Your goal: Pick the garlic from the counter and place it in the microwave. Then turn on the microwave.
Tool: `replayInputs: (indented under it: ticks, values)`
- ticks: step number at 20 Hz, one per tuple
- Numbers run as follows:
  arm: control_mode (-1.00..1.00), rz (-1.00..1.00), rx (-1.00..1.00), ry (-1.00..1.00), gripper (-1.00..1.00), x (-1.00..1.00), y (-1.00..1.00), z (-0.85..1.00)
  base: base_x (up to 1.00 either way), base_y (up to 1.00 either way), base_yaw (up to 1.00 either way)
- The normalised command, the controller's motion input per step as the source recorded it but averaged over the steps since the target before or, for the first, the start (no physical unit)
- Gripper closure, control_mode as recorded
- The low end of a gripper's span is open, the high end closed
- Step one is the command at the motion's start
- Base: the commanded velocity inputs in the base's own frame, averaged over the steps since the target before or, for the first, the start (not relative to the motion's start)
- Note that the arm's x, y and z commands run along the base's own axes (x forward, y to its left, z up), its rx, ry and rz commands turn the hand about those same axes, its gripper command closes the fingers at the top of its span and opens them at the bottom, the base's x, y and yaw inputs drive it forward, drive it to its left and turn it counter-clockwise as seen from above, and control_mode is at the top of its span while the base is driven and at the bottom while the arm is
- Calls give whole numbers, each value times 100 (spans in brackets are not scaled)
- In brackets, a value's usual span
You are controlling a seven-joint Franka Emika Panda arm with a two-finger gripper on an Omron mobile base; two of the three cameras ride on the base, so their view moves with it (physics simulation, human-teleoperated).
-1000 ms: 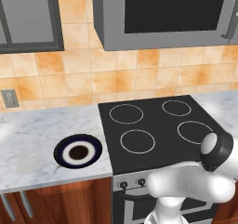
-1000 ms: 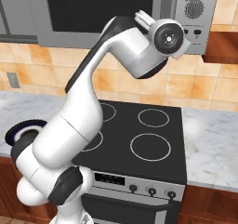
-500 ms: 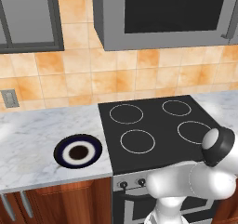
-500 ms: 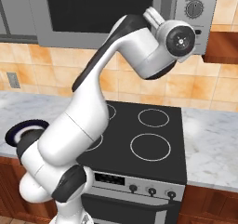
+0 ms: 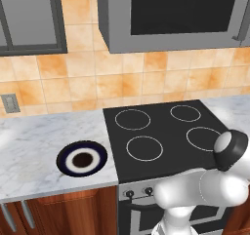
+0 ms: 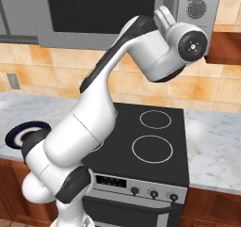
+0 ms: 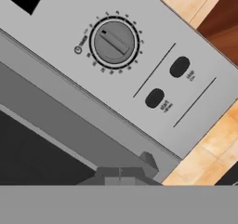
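Just ahead of my fingers (image 7: pixel 120 173), pressed fully together and holding nothing, I see the microwave (image 7: pixel 139 74) control panel: its dial (image 7: pixel 114 42) farther off, two dark oval buttons (image 7: pixel 154 98) nearer, door closed

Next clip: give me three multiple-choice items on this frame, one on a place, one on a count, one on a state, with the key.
1. Where is the plate?
A. on the counter left of the stovetop
B. on the stovetop
C. inside the microwave

2. How many oval buttons sit beside the microwave's dial?
A. one
B. two
C. four

3. The microwave door is
A. wide open
B. missing
C. shut

Key: 1 A, the left base view shows it on the marble; 2 B, the hand view shows two dark ovals; 3 C, the dark glass sits flush in its frame.
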Motion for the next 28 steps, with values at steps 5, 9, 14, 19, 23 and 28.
replayInputs:
  ticks: [5,9,14,19,23,28]
  values:
    - [-100,0,8,0,100,8,-11,-7,0,0,0]
    - [-100,0,8,-3,100,5,-10,-7,0,0,0]
    - [-100,0,9,-2,100,6,-10,-3,0,0,0]
    - [-100,0,8,-1,100,7,-4,-4,0,0,0]
    - [-100,0,9,-1,100,4,-7,-1,0,0,0]
    - [-100,0,9,-2,100,6,-6,0,0,0,0]
